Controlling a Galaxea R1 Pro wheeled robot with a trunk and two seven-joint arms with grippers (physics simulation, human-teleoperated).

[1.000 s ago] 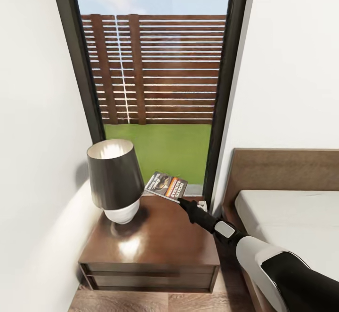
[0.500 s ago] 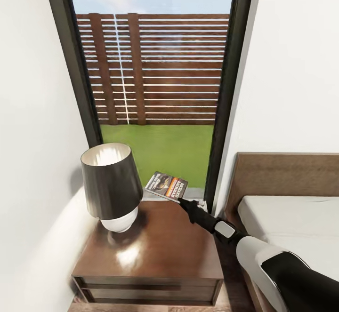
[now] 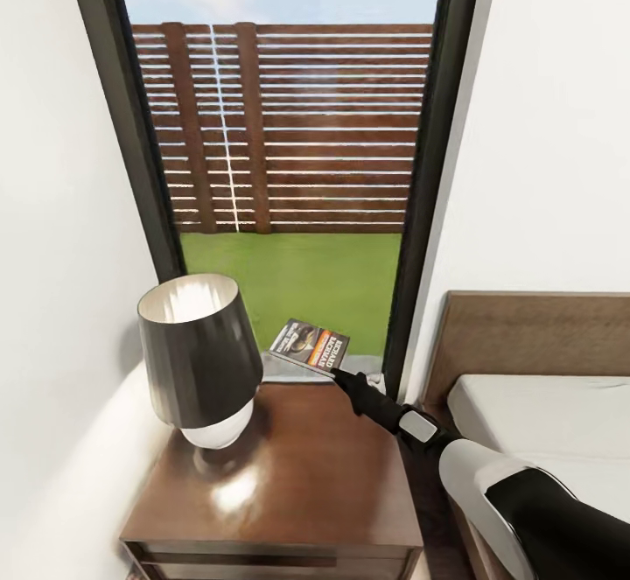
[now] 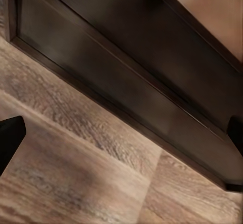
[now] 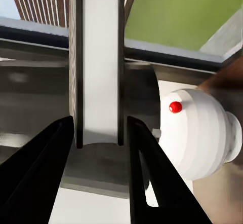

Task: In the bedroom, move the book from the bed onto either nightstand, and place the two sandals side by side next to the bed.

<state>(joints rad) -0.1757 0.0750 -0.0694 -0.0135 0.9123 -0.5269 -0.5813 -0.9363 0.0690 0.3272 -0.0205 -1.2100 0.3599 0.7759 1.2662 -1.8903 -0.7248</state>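
Observation:
The book, a thin paperback with an orange band, is held tilted in the air over the back edge of the dark-brown nightstand. My right gripper is shut on its near corner. In the right wrist view the book shows edge-on between the two black fingers of the right gripper. The bed, with its brown headboard, lies to the right. In the left wrist view my left gripper stands open over the plank floor, beside a dark wooden base. No sandals are in view.
A table lamp with a dark shade and white base stands on the left half of the nightstand; its base is close beside the book. A tall black-framed window rises behind. White walls close in on both sides.
The whole head view has shifted: nightstand and lamp sit lower and larger, so the camera has come closer. The book stays held in my right gripper at the same height.

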